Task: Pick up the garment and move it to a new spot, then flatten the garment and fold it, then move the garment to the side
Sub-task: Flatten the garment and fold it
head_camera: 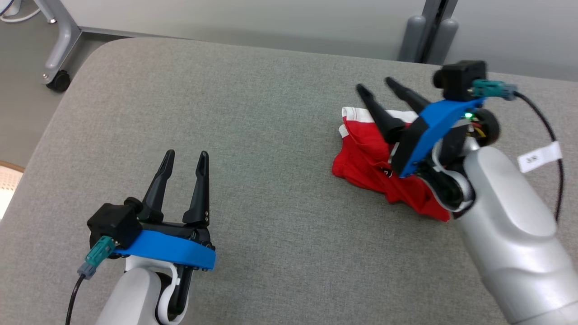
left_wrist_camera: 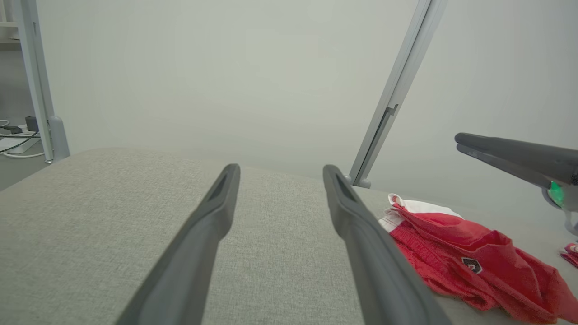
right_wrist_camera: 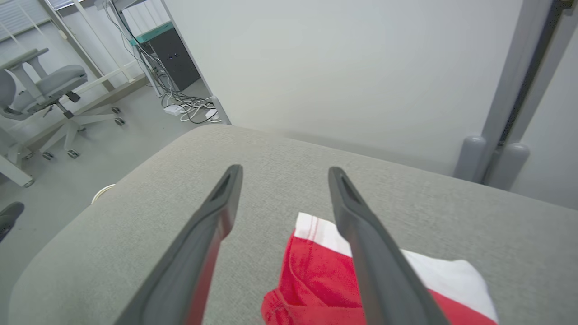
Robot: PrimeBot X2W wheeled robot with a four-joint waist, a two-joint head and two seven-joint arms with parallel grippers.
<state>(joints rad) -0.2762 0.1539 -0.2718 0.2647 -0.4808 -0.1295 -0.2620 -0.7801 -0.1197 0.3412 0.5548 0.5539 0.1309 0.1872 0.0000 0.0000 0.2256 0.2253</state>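
Observation:
A red garment (head_camera: 368,153) with a white band lies bunched on the right side of the grey table (head_camera: 253,135); it also shows as the garment (left_wrist_camera: 469,257) at the lower right of the left wrist view and the garment (right_wrist_camera: 316,275) under my right fingers. My right gripper (head_camera: 377,88) hangs open just above it, fingers apart and holding nothing, also seen as the right gripper (right_wrist_camera: 284,171). My left gripper (head_camera: 186,155) rests open over bare table at the lower left, well away from the cloth, seen as the left gripper (left_wrist_camera: 280,169).
The table's rounded far edge meets a pale wall with a grey post (head_camera: 426,31) behind the garment. A wheeled frame leg (head_camera: 58,54) stands off the far-left corner. An office chair (right_wrist_camera: 40,85) and floor cables (right_wrist_camera: 189,110) lie beyond the table.

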